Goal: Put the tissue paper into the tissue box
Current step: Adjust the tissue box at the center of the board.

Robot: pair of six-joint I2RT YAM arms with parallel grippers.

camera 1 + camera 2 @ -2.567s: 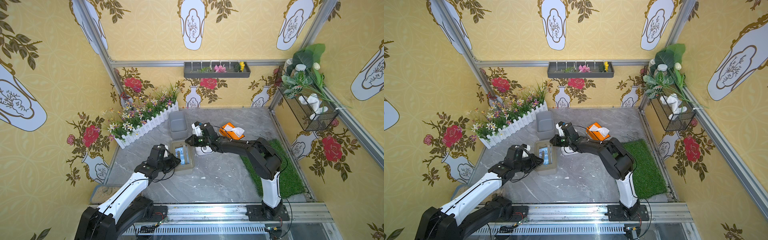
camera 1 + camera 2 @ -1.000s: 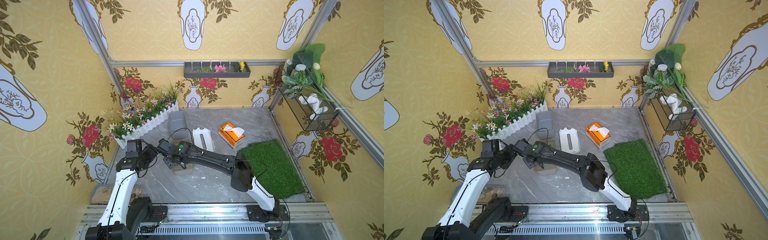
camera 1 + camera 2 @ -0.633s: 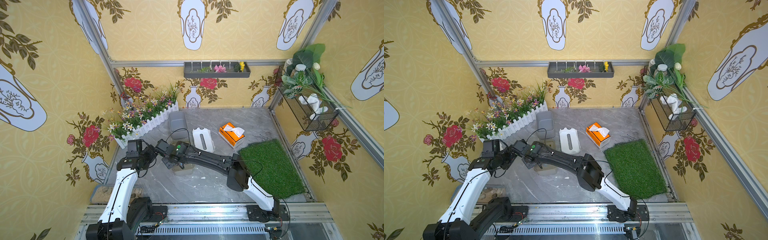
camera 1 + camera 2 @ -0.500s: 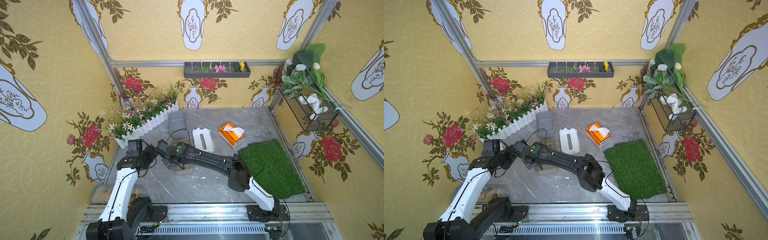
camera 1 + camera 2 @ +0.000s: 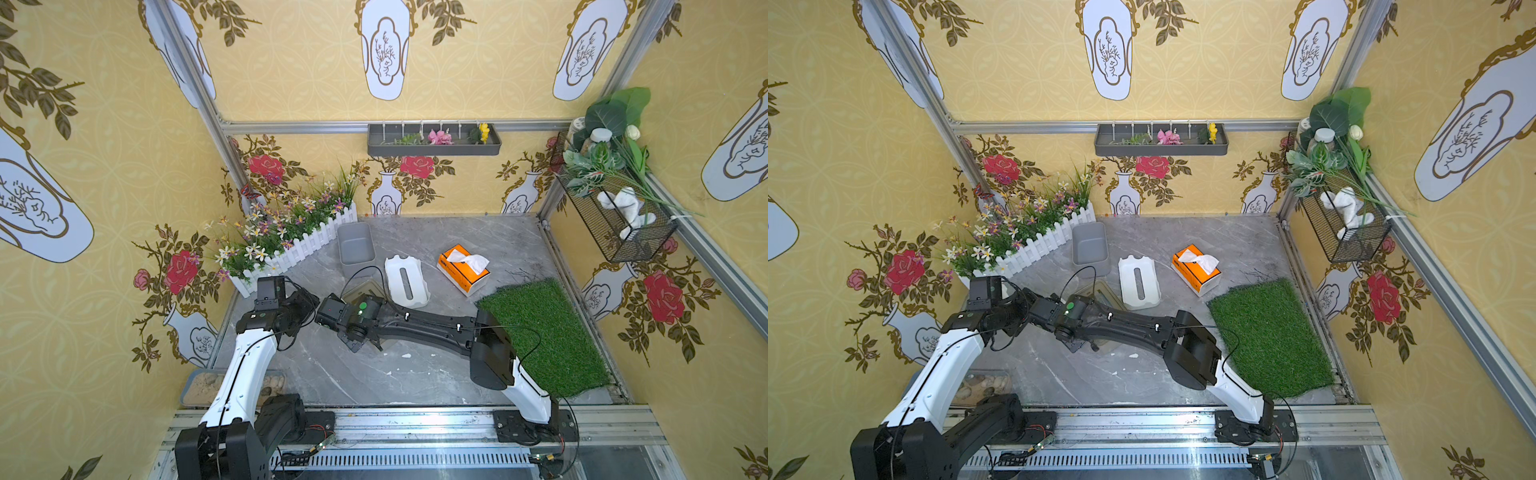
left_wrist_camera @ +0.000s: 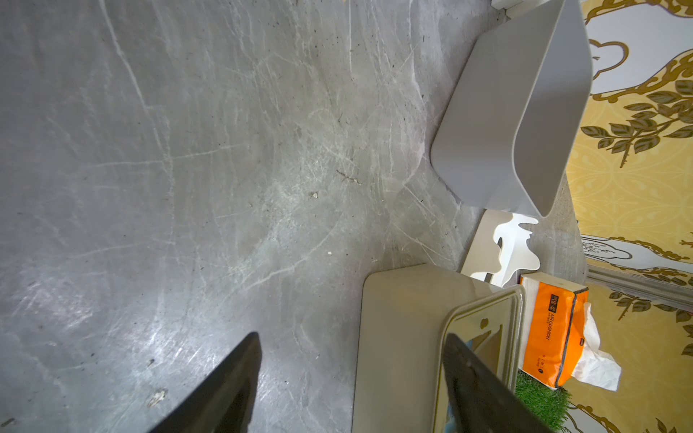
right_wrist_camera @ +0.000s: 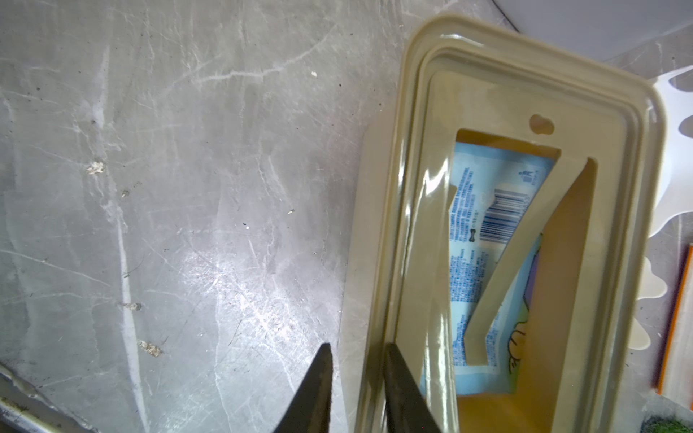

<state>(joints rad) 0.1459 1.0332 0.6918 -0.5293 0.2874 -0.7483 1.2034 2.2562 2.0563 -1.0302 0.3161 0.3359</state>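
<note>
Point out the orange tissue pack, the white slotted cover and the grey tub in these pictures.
orange tissue pack (image 5: 454,270): in a top view, on its orange face.
white slotted cover (image 5: 417,283): in a top view, on the white top beside the slot.
grey tub (image 5: 356,245): in a top view, on its bare inner floor.

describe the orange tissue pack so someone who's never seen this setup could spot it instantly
Find the green grass mat on the right side of the grey table. Just past its far corner, beside the white slotted lid, lies a small rectangular tissue pack. It is the only bright orange thing there, with a crumpled white tissue poking from its top.
</note>
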